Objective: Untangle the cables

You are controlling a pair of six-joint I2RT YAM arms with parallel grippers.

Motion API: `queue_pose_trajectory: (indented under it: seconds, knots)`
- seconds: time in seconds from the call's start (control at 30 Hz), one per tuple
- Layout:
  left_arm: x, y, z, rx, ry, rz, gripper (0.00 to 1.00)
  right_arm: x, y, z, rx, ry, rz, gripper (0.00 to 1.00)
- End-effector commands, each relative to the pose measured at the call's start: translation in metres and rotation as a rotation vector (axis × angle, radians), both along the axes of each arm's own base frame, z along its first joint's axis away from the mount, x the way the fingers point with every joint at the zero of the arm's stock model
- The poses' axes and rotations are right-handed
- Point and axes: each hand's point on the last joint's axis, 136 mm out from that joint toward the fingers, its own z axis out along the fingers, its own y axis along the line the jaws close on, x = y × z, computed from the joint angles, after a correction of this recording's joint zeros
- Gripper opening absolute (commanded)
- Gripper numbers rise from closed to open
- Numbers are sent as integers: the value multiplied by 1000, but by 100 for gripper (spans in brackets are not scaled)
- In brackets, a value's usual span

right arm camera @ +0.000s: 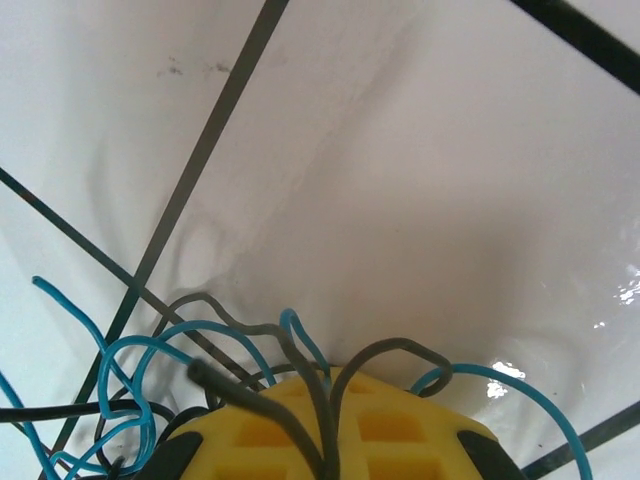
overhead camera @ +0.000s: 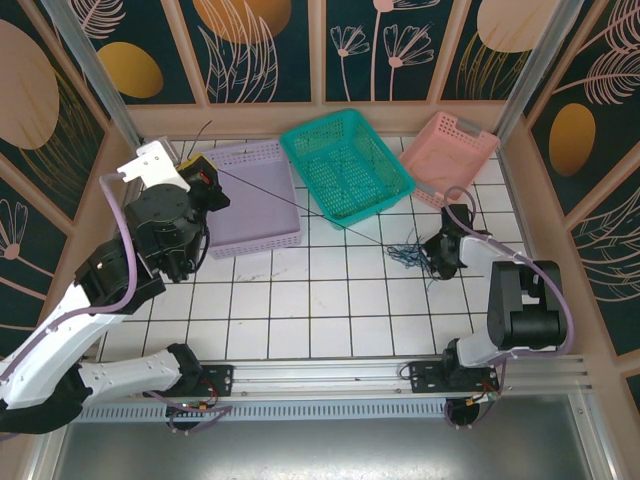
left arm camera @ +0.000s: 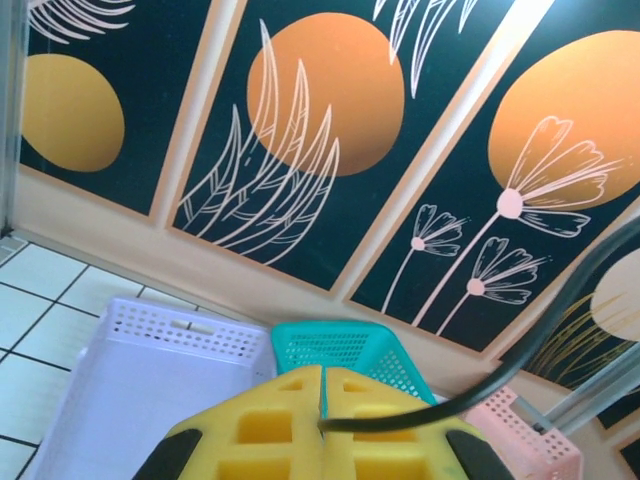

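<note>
Gripping thin black wire taut in left claw, blue-and-black wire tangle in right claw; could cinch it tighter if tugged.

The bench, white tiles with dark grout lines, carries three perforated plastic baskets along its far edge. A lavender basket sits toward the far left corner, a teal basket stands at the middle turned at an angle, and a pink basket is in the far right corner. A small tangle of blue and black cables lies on the tiles right of centre, nearer the right edge.
</note>
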Motion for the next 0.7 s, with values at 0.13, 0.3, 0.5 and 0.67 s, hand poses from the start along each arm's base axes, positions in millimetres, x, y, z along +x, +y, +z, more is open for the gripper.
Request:
queue_pose_trajectory:
  seconds: [0.13,0.3,0.5,0.67]
  knots:
    - [-20,59,62,-82,-157,190,0,-22,-25,-12,-91,105,-28,34]
    - [-13,23,59,-114,-187,23,0,-25,-17,-21,-43,121,-30,21]
    - [-15,33,63,-110,-185,67,0,-31,-27,-24,-84,133,-61,17]
    - [-14,19,74,-85,-215,-5,0,-18,-30,-10,-107,89,-43,38]
